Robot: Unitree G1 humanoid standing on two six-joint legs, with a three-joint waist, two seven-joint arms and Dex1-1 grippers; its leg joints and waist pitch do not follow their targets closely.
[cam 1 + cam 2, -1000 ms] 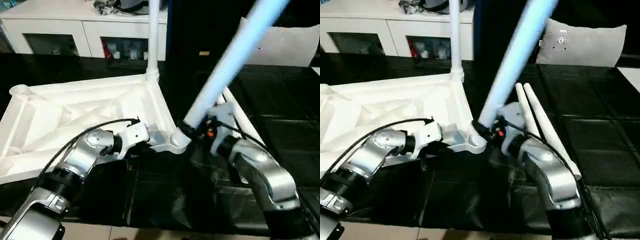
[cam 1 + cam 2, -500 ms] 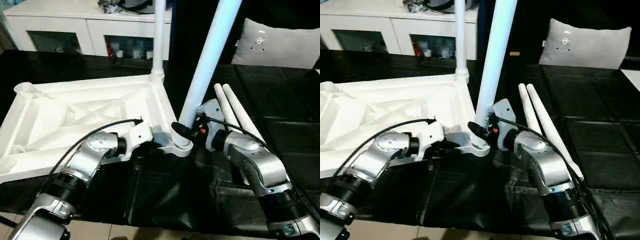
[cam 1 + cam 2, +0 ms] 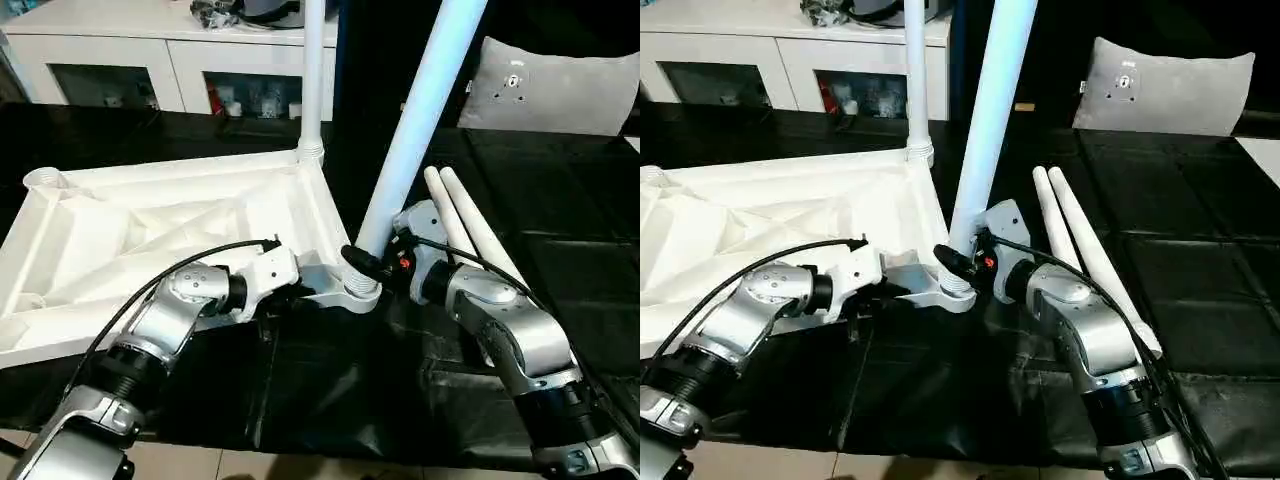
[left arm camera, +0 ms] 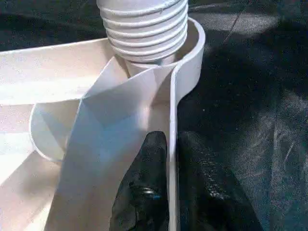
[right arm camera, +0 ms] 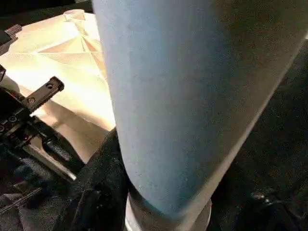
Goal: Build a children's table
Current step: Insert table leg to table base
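- Left gripper (image 4: pixel 168 159): jaws pinch the thin side wall of the inverted tabletop (image 3: pixel 150 220) on the worktop (image 3: pixel 560 200), just beside the near corner socket (image 3: pixel 362 296).
- Leg (image 3: pixel 420 120): threaded end in that socket, long axis leaning slightly off upright.
- Right gripper (image 3: pixel 372 268): jaws clamped on the leg's base, just above the socket; seating probably falls to this arm.
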